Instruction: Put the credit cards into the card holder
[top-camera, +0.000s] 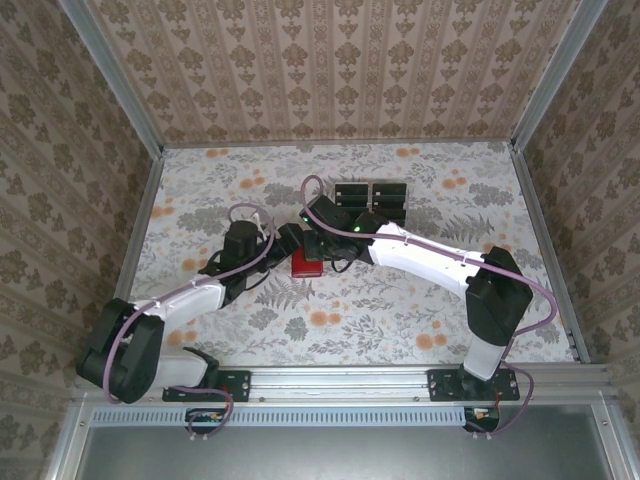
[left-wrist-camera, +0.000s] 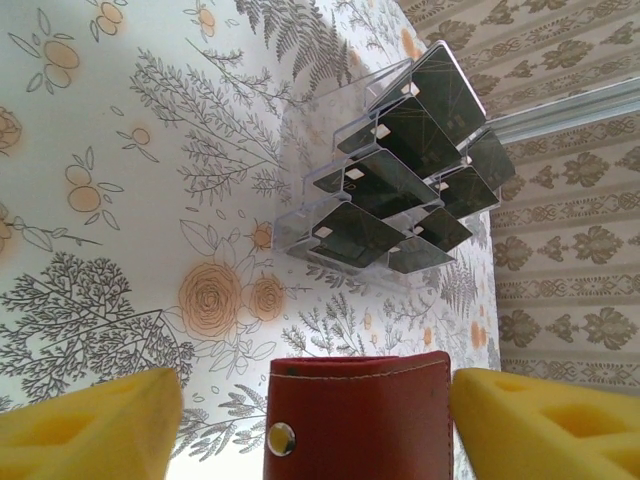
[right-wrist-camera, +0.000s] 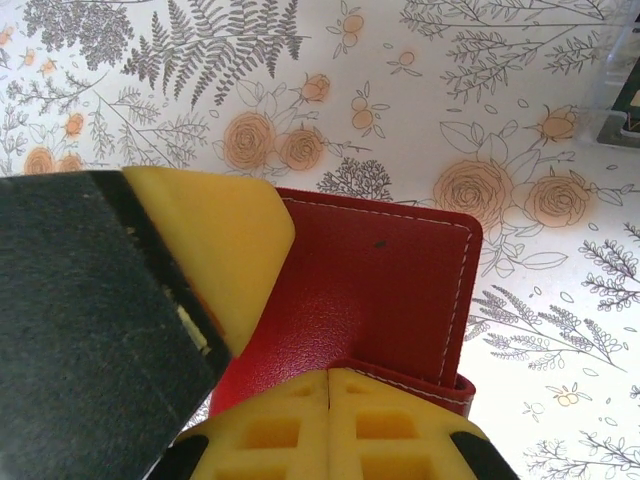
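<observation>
It looked like a robot test cell in a lab, not a lived-in room. The enclosure was framed by bare aluminium posts (top-camera: 113, 80), and its walls (top-camera: 340, 70) were only panels papered in a damask print. A floral sheet covered the bench (top-camera: 400, 320), and two cabled arms, left (top-camera: 190, 298) and right (top-camera: 430, 258), were bolted to a slotted metal rail (top-camera: 340, 381) at its near edge.

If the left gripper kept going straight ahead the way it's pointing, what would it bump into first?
Likely the small red leather-like card holder, sitting between its yellow foam fingers; beyond that, the clear plastic stand of black cards.
</observation>
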